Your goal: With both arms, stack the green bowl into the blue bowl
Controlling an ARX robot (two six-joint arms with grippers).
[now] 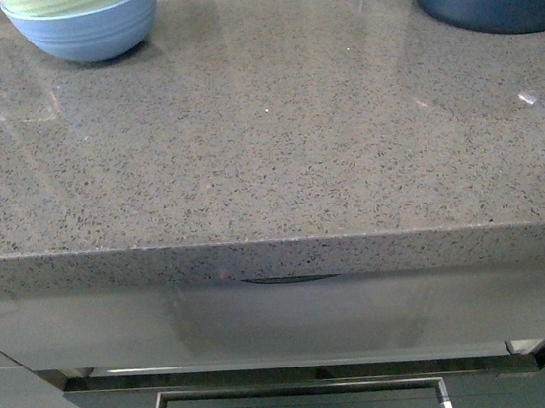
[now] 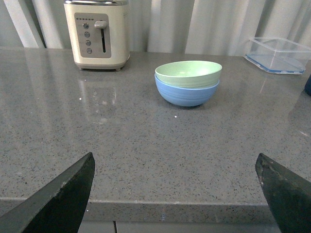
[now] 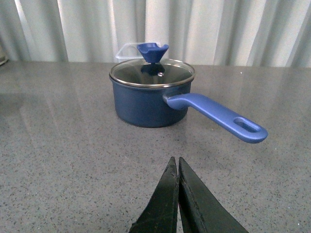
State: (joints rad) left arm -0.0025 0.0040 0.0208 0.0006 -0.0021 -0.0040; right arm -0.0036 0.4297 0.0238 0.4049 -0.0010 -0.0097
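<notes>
Two bowls are nested on the grey speckled countertop (image 2: 146, 145): the green bowl (image 2: 188, 73) sits inside the blue bowl (image 2: 187, 94), upright, its rim poking up above the blue one's. Toaster (image 2: 97, 34) stands well off to one side of the bowls, and a clear plastic container (image 2: 277, 54) sits off to the other side. Left gripper (image 2: 175, 194) has its fingers spread wide, holding nothing. Right gripper (image 3: 178, 194) is pinched together, empty, facing a navy saucepan (image 3: 150, 99) with a glass lid.
</notes>
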